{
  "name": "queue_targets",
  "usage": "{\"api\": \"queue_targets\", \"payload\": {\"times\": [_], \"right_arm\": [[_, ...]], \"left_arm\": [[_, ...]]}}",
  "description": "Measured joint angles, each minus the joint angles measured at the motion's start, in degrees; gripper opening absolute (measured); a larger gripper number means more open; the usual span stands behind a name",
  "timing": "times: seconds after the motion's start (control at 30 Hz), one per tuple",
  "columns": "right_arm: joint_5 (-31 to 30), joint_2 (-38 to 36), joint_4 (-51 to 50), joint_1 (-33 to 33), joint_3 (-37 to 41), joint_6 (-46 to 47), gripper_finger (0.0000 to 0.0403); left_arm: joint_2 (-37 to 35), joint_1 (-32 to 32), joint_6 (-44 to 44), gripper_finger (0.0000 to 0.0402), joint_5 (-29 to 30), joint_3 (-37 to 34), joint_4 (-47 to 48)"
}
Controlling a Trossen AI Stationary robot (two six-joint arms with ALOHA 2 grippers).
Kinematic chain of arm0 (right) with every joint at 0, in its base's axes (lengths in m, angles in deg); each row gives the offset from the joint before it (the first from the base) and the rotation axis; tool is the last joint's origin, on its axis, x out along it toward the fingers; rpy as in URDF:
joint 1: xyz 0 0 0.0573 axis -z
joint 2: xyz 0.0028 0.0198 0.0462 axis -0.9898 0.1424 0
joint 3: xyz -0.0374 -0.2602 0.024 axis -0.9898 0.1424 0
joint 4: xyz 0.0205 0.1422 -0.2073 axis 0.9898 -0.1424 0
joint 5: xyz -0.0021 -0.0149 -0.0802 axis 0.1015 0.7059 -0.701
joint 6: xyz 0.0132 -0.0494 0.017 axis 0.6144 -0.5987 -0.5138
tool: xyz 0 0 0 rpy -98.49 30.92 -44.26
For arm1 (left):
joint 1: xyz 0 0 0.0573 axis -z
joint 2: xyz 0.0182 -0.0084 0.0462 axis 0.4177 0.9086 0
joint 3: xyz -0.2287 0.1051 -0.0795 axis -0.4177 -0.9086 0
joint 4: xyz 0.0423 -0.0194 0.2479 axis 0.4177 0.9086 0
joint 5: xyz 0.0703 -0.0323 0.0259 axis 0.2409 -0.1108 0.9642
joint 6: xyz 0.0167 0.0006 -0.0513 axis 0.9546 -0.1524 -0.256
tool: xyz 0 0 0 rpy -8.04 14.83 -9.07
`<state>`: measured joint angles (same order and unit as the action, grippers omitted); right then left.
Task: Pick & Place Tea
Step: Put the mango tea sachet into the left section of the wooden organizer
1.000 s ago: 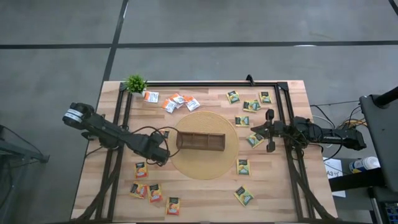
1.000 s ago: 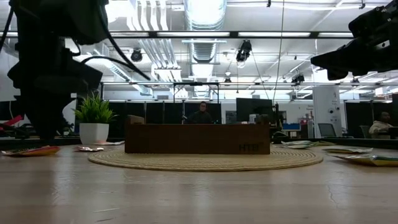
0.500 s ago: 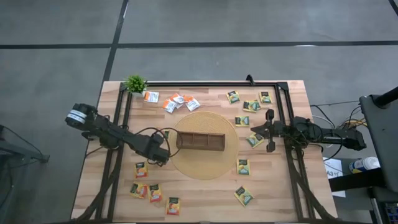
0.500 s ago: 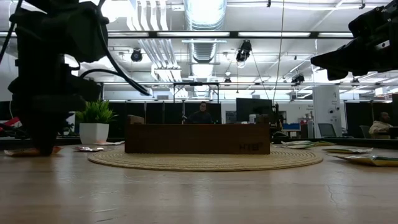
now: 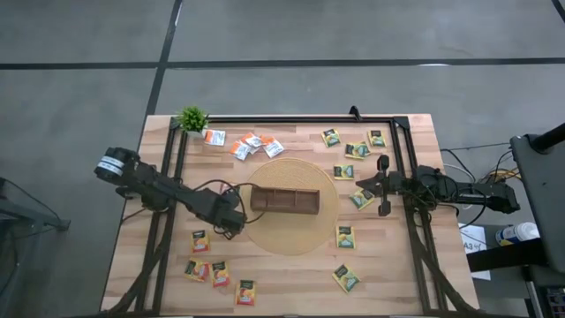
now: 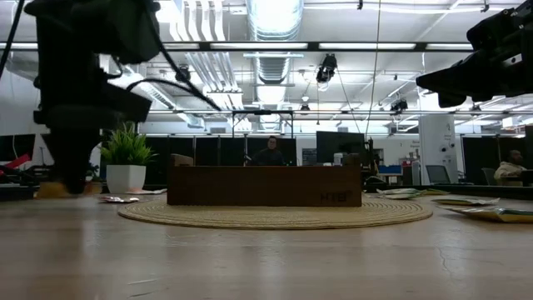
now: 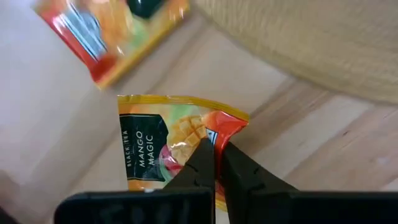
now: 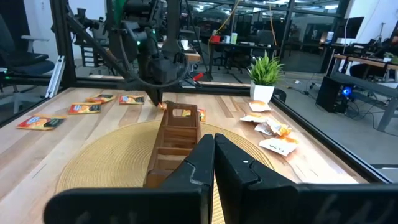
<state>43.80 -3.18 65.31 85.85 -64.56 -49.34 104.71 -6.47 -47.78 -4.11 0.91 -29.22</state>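
The wooden table (image 5: 291,274) carries a round woven mat (image 5: 291,240) with the long tray (image 5: 284,201) on it; the low and right wrist views show the lit workroom behind. At the mat's nine o'clock, the left gripper (image 7: 214,149) has its jaws clenched on a mango tea sachet (image 7: 155,140), seen clearly only by its wrist camera. The right gripper (image 5: 360,187), jaws clenched on nothing, hangs at three o'clock.

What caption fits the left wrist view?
Left tool shut on a mango tea sachet beside the woven mat.
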Motion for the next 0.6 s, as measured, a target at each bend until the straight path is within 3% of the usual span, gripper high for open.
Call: {"api": "queue_targets", "payload": {"times": [0.23,0.6], "right_arm": [[0.0,0.0,0.0,0.0,0.0,0.0,0.0009],[0.0,0.0,0.0,0.0,0.0,0.0,0.0009]], "left_arm": [[0.1,0.1,3.7,0.0004,9.9,8.9,9.5],[2.4,0.1,23.1,0.0004,23.5,21.8,10.2]]}}
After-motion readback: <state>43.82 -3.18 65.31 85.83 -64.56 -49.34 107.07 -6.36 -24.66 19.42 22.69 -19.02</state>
